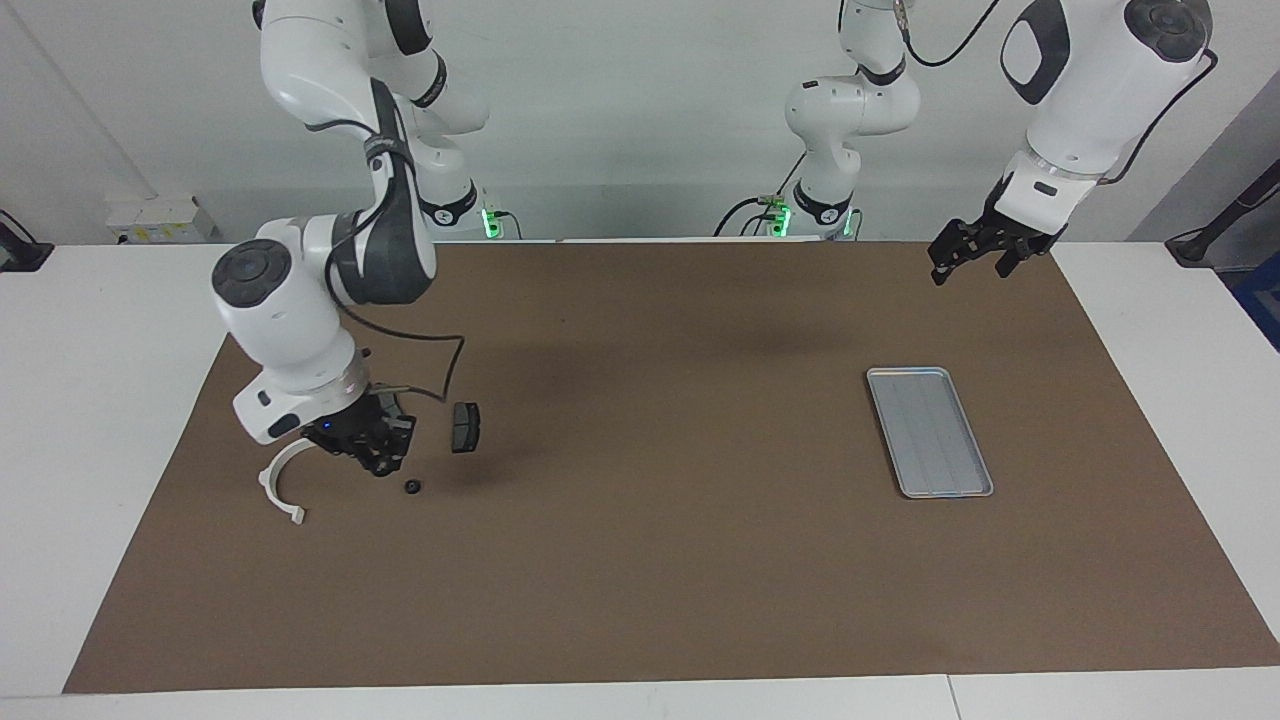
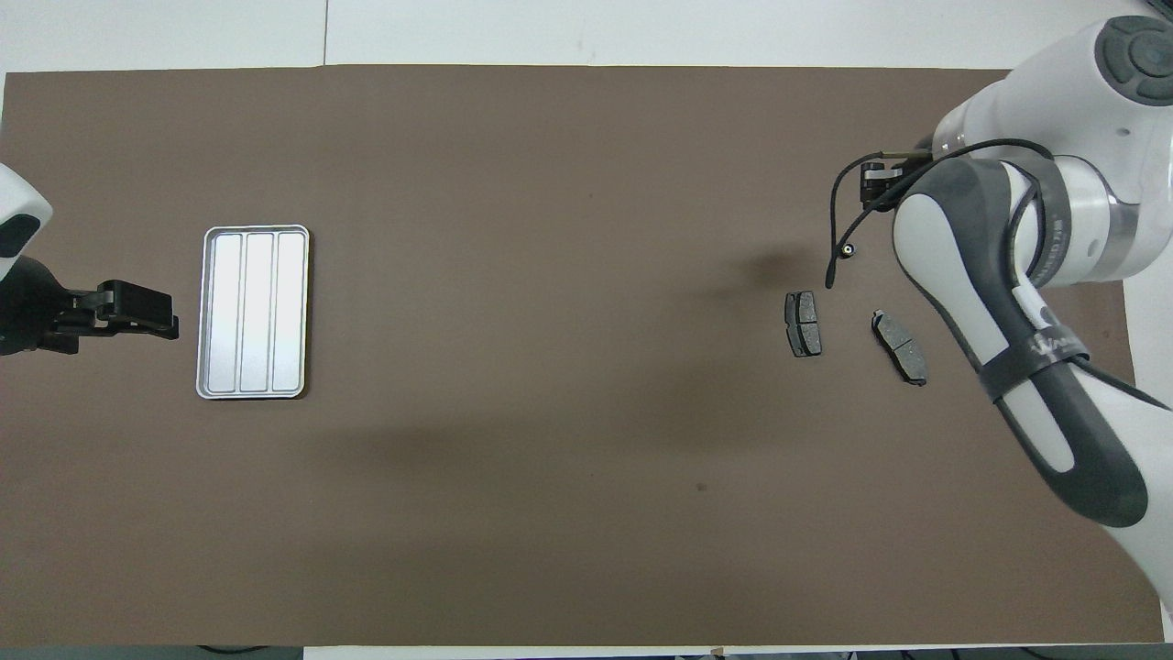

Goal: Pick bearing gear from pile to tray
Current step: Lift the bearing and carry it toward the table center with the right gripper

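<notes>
The pile lies at the right arm's end of the mat: a white curved arc (image 1: 280, 486), two dark brake pads (image 1: 465, 427) and a tiny black ring (image 1: 411, 487). The overhead view shows two brake pads (image 2: 803, 324) (image 2: 900, 346) and the ring (image 2: 850, 247); the arc is hidden under the arm there. My right gripper (image 1: 383, 462) hangs low over the mat between the arc and the ring, close to the ring. The silver tray (image 1: 930, 432) (image 2: 254, 312) lies empty toward the left arm's end. My left gripper (image 1: 972, 268) (image 2: 137, 312) waits raised, open and empty, beside the tray.
A brown mat (image 1: 640, 560) covers the table, with white table edge around it. A black cable (image 2: 836, 229) hangs from the right wrist over the pile. The right arm's forearm (image 2: 1008, 348) covers part of the pile area from above.
</notes>
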You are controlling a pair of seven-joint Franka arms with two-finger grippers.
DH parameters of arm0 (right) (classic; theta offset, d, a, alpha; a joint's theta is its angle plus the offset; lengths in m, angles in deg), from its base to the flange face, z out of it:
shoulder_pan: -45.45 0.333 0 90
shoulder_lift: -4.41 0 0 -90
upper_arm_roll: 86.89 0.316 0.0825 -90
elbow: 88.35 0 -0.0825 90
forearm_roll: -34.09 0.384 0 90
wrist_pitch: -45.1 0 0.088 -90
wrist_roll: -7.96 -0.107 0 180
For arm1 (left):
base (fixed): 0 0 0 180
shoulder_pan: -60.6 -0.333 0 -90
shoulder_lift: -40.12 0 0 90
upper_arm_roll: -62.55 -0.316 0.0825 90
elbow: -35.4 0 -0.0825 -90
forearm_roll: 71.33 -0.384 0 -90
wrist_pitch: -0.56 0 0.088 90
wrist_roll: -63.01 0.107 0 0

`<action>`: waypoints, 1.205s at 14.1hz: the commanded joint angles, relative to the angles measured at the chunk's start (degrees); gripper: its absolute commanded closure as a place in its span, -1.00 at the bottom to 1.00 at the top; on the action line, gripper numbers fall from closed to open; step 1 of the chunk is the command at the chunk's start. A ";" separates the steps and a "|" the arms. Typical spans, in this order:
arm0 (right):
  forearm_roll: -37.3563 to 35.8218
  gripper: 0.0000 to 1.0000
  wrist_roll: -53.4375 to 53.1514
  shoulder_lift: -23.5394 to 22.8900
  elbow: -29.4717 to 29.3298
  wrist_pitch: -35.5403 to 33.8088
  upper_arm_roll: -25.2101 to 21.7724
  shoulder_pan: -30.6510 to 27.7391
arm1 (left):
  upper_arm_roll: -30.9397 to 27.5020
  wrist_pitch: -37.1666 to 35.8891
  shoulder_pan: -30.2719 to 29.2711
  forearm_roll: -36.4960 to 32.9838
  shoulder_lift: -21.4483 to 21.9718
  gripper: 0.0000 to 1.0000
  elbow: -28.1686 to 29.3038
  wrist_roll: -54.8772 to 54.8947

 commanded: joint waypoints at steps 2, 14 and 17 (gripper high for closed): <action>-7.11 1.00 -17.78 2.10 -0.69 -5.65 0.16 12.92 | 0.31 1.64 -0.05 -0.35 2.17 -1.00 2.77 -3.52; -4.13 1.00 -34.53 3.60 11.18 7.60 0.52 25.96 | 0.40 1.90 0.22 -0.18 3.05 -1.00 4.53 -3.80; -4.13 1.00 -34.26 2.11 12.85 11.56 0.52 25.70 | 0.49 3.83 0.22 -0.18 3.58 -1.00 5.75 -5.37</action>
